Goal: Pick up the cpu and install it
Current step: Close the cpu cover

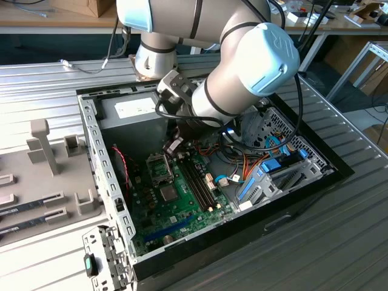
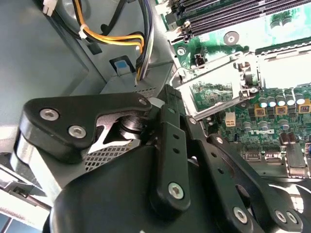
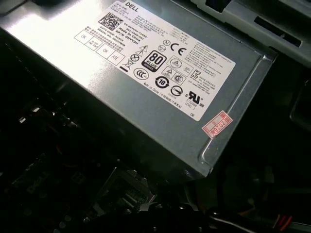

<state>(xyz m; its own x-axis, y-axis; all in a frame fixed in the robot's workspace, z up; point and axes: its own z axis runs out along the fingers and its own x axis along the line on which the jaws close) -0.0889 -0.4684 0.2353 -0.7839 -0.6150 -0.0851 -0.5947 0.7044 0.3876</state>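
Black tool [image 2: 194, 121] hovered just above the motherboard's open socket [image 2: 214, 94]; its grip I cannot tell, cpu not yet seated

The claw [image 1: 172, 145] hangs in the open case [image 1: 97, 151], hemmed by the supply box [image 1: 136, 112] at its 11 o'clock and cables [image 1: 242, 160] at 3. The board [image 1: 173, 200] at 6 lies open from above.

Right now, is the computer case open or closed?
Open. In the exterior view the computer case has no side cover on, and its motherboard lies exposed.
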